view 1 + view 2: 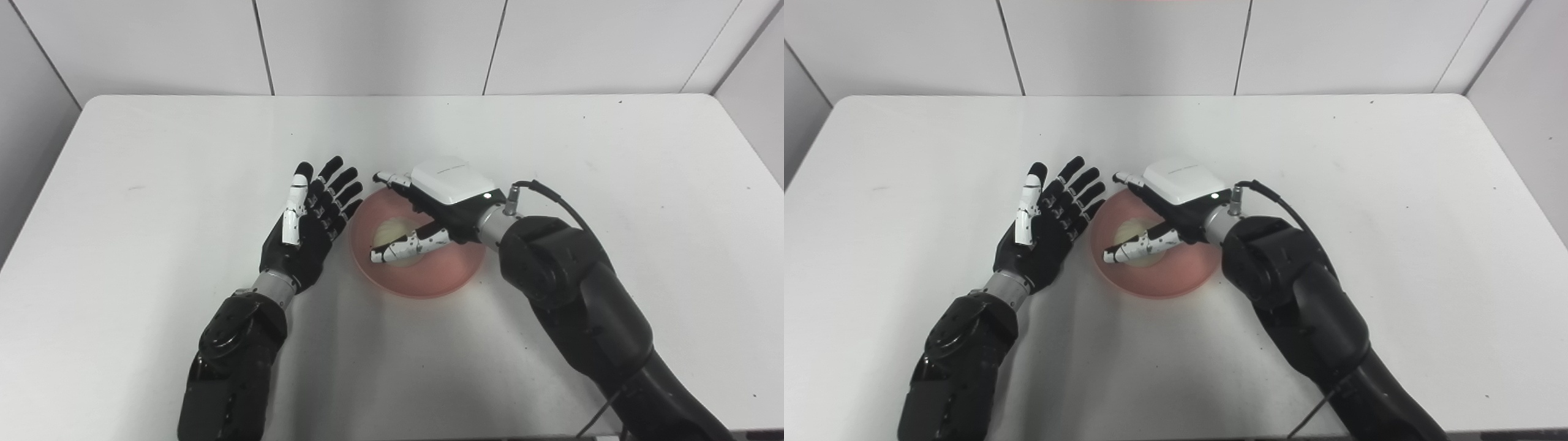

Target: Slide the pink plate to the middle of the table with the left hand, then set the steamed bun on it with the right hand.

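Left eye view:
Pink plate [429, 278]: flat, mid-table.
Steamed bun [392, 234]: round, no clear long axis, on plate.
Right hand [429, 211]: over bun; grip unclear.
Left hand [309, 223]: spread, empty, just beside plate.

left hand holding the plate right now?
No. The left hand is open, its fingers spread, beside the pink plate's left rim and holding nothing.

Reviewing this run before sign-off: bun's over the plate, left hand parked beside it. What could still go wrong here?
1. The right hand covers most of the steamed bun; whether it is released is unclear, so pulling away might drag it off the pink plate.
2. The open left hand has its fingertips close to the plate's left rim; a stray move could shove the plate.
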